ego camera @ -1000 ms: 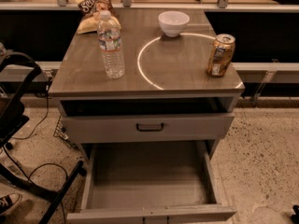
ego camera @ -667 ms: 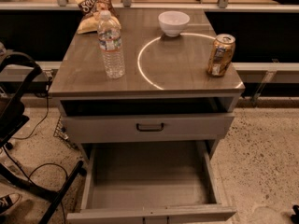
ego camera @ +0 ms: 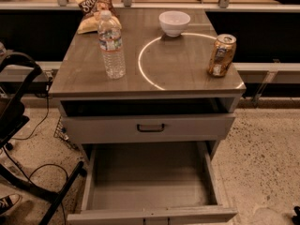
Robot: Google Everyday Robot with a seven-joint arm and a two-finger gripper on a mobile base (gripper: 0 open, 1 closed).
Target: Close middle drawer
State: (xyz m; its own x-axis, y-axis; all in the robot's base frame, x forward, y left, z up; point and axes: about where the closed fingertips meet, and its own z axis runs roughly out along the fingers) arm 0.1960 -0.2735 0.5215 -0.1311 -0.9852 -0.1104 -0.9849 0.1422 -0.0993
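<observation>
The middle drawer [ego camera: 150, 182] is pulled far out toward the camera at the bottom of the view. Its deep grey box is empty, and its low flat front [ego camera: 197, 215] lies along the bottom edge, with the small handle cut off there. Above it, the taller-fronted grey drawer [ego camera: 93, 128] with the black handle [ego camera: 150, 127] stands slightly out from the cabinet. The drawer nearest the floor is hidden. The gripper is not in view.
On the cabinet top [ego camera: 178, 69] stand a water bottle [ego camera: 111, 44], a white bowl [ego camera: 174, 22], a soda can [ego camera: 222, 55] and a chip bag [ego camera: 95, 8]. A black frame [ego camera: 18, 125] and cables stand at left. A small dark shape [ego camera: 296, 214] sits at the bottom right edge.
</observation>
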